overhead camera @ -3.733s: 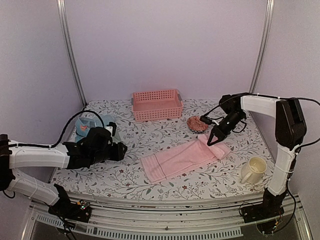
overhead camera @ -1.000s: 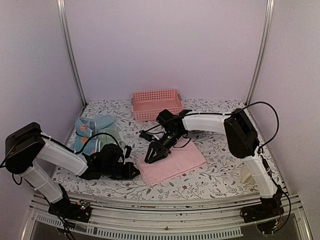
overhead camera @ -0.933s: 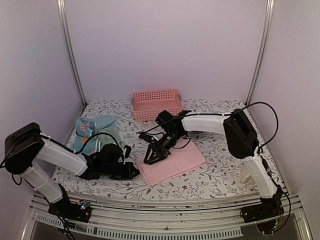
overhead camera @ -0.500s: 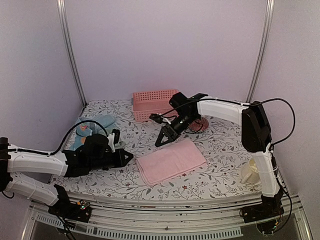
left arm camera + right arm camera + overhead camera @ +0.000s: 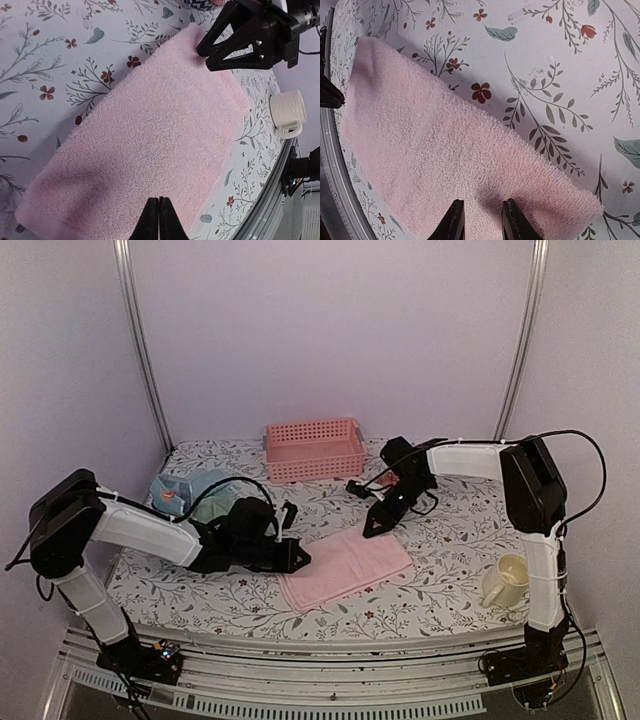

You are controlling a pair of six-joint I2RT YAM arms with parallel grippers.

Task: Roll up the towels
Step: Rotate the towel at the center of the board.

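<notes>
**A:** At the middle of the table (image 5: 440,590), your pink towel (image 5: 345,565) lies flat. It is folded into a long band that runs from near left to far right. Neither end is rolled yet.

**B:** And my left gripper?

**A:** Your left gripper (image 5: 300,557) is low at the band's near-left end. In its wrist view the two fingers (image 5: 150,225) are pressed together with nothing between them. Their tips are over the towel's short edge. I can't tell whether they touch the cloth.

**B:** The right one?

**A:** Your right gripper (image 5: 374,529) is at the opposite end, by the far corner. Its fingers (image 5: 454,222) stand a little apart and point down at the cloth. The towel shows flat through the gap, so nothing is pinched. In your left wrist view, its tips sit right at the towel's corner.

**B:** Where are the other towels?

**A:** The other towels (image 5: 187,488) are a blue heap at the left rear, well apart from the pink one. They sit partly behind your left arm's cable, and I can't pick out each one.

**B:** Anything else on the table?

**A:** A pink basket (image 5: 314,450) stands at the back, behind the towel. A cream mug (image 5: 505,581) stands at the near right, well apart from the cloth.
</notes>
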